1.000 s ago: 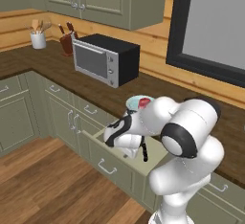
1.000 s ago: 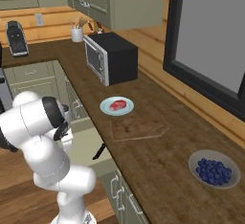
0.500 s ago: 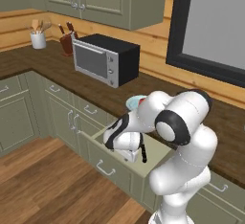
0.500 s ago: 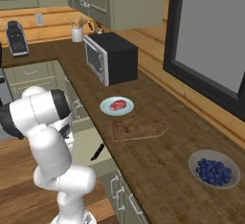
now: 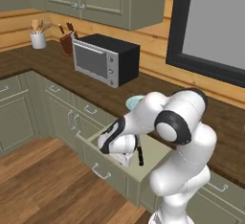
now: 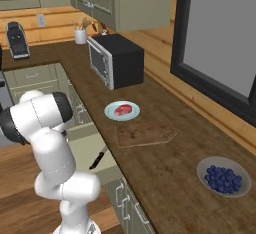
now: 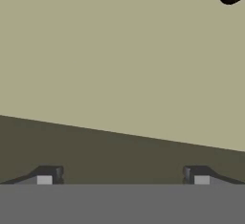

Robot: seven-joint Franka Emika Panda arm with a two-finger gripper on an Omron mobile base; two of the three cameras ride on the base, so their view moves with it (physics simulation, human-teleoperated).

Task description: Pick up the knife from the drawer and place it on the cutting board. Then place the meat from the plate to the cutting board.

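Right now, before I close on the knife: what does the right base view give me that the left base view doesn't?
Right base view: the meat sitting on the plate, the bare cutting board just in front of it, and a bowl of blueberries.
Left base view: the gripper low in the drawer, next to the knife, and the drawer's front handle.
Both: the knife lying in the open drawer, and the microwave.

base views: flank arm, share drawer (image 5: 143,163) | hand view: close inside
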